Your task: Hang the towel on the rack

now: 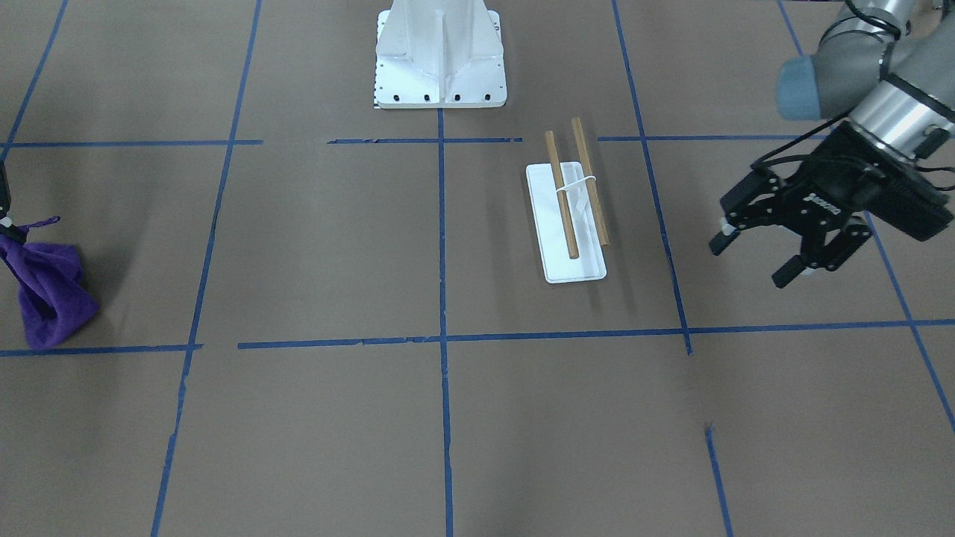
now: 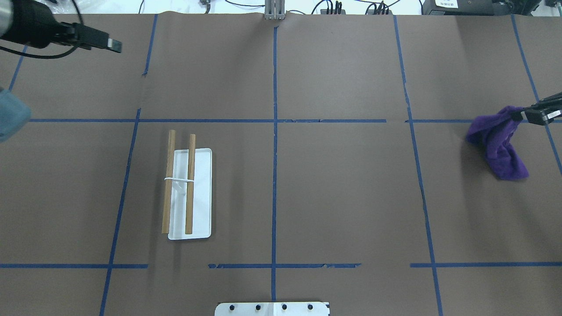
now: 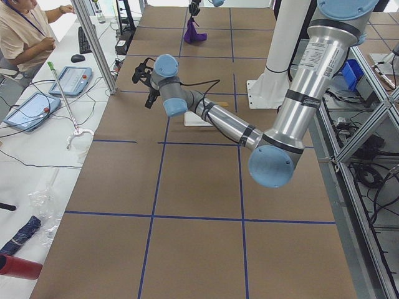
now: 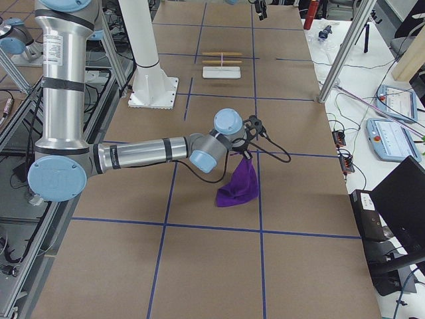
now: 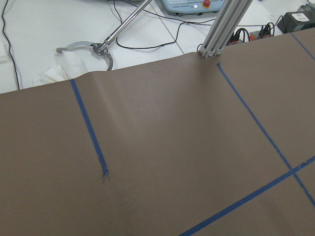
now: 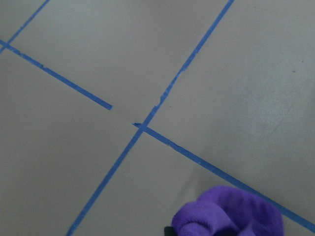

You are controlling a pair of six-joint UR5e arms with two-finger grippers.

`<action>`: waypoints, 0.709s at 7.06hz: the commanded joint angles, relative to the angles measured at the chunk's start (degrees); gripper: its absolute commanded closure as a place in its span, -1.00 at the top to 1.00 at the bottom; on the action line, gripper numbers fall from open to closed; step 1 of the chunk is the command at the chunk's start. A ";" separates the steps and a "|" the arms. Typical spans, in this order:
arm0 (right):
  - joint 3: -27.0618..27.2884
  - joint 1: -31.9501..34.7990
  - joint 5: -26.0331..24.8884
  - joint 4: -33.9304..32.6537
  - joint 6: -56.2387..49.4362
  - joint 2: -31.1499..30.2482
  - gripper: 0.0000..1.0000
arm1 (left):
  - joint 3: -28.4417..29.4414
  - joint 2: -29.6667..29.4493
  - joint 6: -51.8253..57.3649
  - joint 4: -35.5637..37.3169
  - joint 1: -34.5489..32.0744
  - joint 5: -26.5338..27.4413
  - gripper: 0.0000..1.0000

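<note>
Starting nearest the robot's white mounting plate (image 2: 272, 308), the brown paper (image 2: 342, 197) covering the table is crossed by blue tape lines (image 2: 275, 175). First on it, in the robot's left half, stands the rack (image 2: 190, 153) — a shallow white tray (image 2: 202, 206) carrying two wooden rods (image 2: 168, 184) that run parallel along its length. One rod lies over the tray and the other just past its long outer edge; a thin white band (image 2: 179, 179) crosses both near their middle.

Farther out, at the table's right edge and well apart from the rack, the purple towel (image 2: 498, 147) hangs bunched from the right gripper (image 2: 533, 115). Its fingers are pinched tight on the towel's upper corner, and the cloth droops in loose folds below. Whether the lowest fold touches the paper I cannot tell. The right wrist camera catches only a rounded purple bunch at the bottom of its view, over a crossing of tape lines.

Farthest out, on the robot's left, the left gripper (image 1: 752, 261) hovers above the paper — its fingers (image 1: 720, 242) are spread wide, with nothing between them and touching nothing. Its wrist camera looks down on paper and tape, with an aluminium post (image 5: 221, 29) at the table's far edge.
</note>
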 commanded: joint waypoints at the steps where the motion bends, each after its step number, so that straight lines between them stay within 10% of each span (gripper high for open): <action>1: 11.43 -2.88 -3.90 -18.50 0.48 5.53 -1.00 | -1.84 -12.48 -16.90 16.73 9.44 5.97 1.00; 3: 16.64 -11.38 -9.36 -22.34 16.76 12.64 -1.00 | 2.44 -22.33 -36.33 17.85 18.92 14.01 0.93; 5: 16.83 -18.86 -15.86 -28.72 17.18 20.10 -1.00 | 10.08 -29.74 -47.35 17.85 23.44 18.99 0.43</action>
